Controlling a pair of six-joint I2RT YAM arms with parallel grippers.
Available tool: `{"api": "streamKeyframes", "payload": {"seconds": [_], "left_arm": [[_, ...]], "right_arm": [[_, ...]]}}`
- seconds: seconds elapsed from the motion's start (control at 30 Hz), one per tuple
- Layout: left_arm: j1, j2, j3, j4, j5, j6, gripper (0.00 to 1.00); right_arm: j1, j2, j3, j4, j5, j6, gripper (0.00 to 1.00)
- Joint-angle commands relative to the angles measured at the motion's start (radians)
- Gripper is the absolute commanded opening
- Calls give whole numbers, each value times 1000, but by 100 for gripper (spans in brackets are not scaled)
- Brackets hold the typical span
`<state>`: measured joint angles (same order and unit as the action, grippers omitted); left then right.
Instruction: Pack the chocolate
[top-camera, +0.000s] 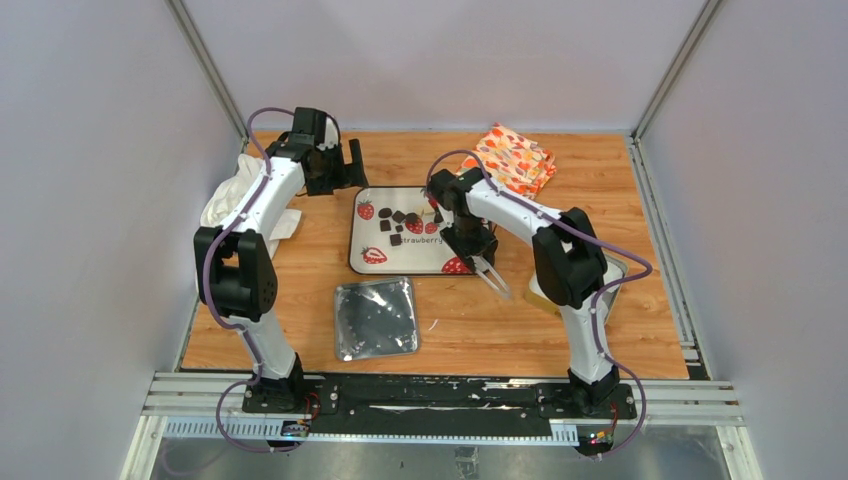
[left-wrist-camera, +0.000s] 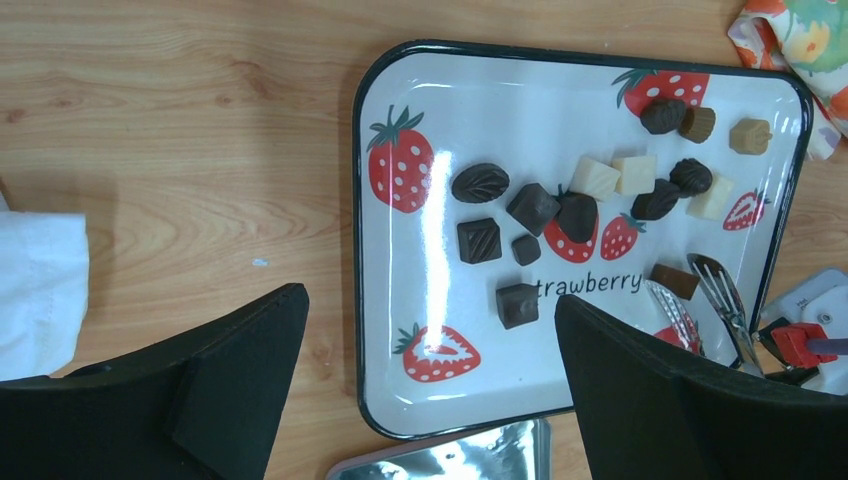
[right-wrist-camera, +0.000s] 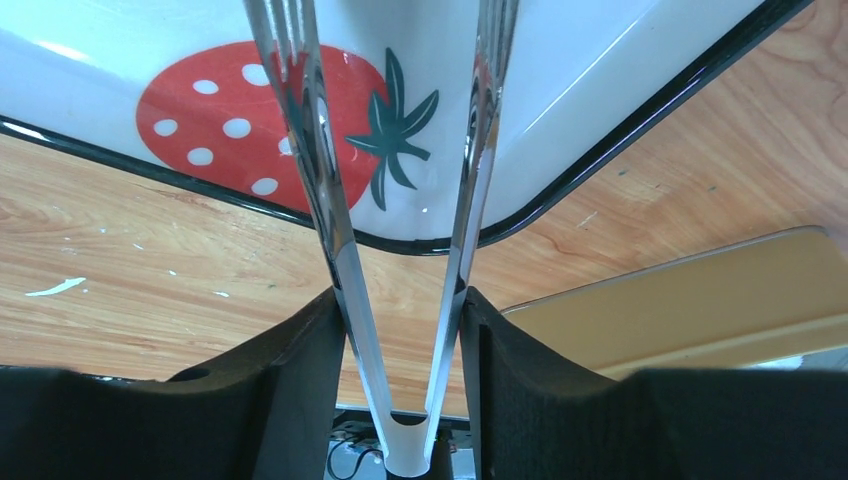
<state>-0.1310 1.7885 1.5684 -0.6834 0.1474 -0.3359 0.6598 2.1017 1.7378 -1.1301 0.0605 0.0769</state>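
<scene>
Chocolate (left-wrist-camera: 532, 207) pieces, mostly dark brown

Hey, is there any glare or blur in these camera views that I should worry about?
Left wrist view: a bright vertical glare streak runs down the tray, but the chocolates are sharp. Top view: the silver box reflects light in patches. Right wrist view: the mirror-like tongs reflect the strawberry print.

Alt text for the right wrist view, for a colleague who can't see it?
The right end effector grips shiny metal tongs, their two arms reaching over the corner of a white, black-rimmed tray printed with a red strawberry. Under them is the wooden tabletop, with the tan side of a box at right.
</scene>
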Motion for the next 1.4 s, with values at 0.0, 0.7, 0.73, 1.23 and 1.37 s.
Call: {"api": "streamKeyframes", "payload": {"seconds": [0.0,0.7,0.73,1.23,1.37], "left_arm": [[8,3,33,-1,-12,11,100],[8,40,114,-29,-20,15,100],[8,41,118,-29,-19,15,100],[10,68,125,-18,42,-1,100],[10,74,136,-18,56,-6,100]], "right_arm": [[-18,11,20,-44,34,-42,45],[-242,-353,-176,-43,-81,47,0],[-265,-402,-228,-28,-98,66,0],[-848,-900,-789,44,-150,330,0],[-869,-845,-768,61,-163,297,0]]}}
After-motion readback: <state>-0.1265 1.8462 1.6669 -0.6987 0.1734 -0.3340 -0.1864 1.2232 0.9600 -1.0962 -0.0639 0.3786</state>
